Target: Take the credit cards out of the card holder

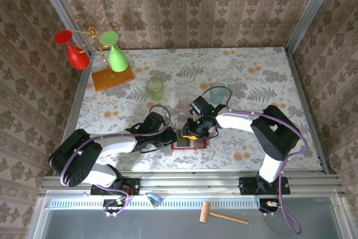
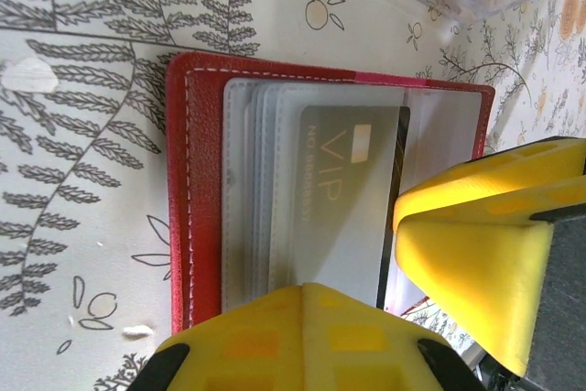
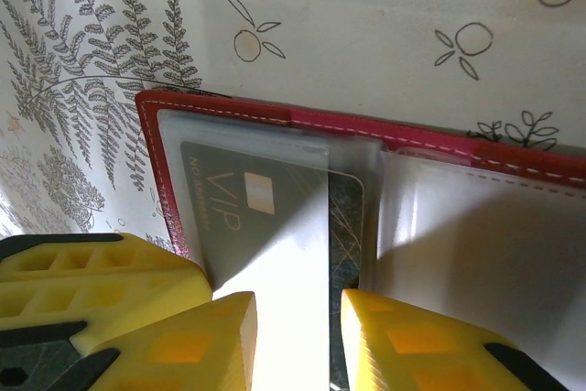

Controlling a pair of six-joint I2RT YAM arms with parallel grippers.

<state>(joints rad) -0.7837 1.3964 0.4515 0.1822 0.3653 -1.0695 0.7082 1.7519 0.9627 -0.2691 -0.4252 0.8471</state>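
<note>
The red card holder point(image 2: 197, 190) lies open and flat on the flowered table, between both arms in the top view point(image 1: 180, 146). A dark card marked VIP point(image 2: 352, 180) sits in its top clear pocket. One bare dark edge of this card point(image 3: 346, 226) pokes out past the pocket mouth. My left gripper point(image 2: 307, 288) is shut, tips together over the near edge of the clear pockets. My right gripper point(image 3: 299, 313) is open, its fingers standing either side of the card's near end. The two grippers point(image 1: 170, 136) point(image 1: 197, 132) almost touch.
A clear plastic box point(image 1: 184, 104) stands just behind the holder, with a green cup point(image 1: 155, 88) and a teal cup point(image 1: 218, 92) further back. A stand with red and green glasses on an orange base point(image 1: 113, 78) is at the back left. A wooden mallet point(image 1: 224, 215) lies below the table's edge.
</note>
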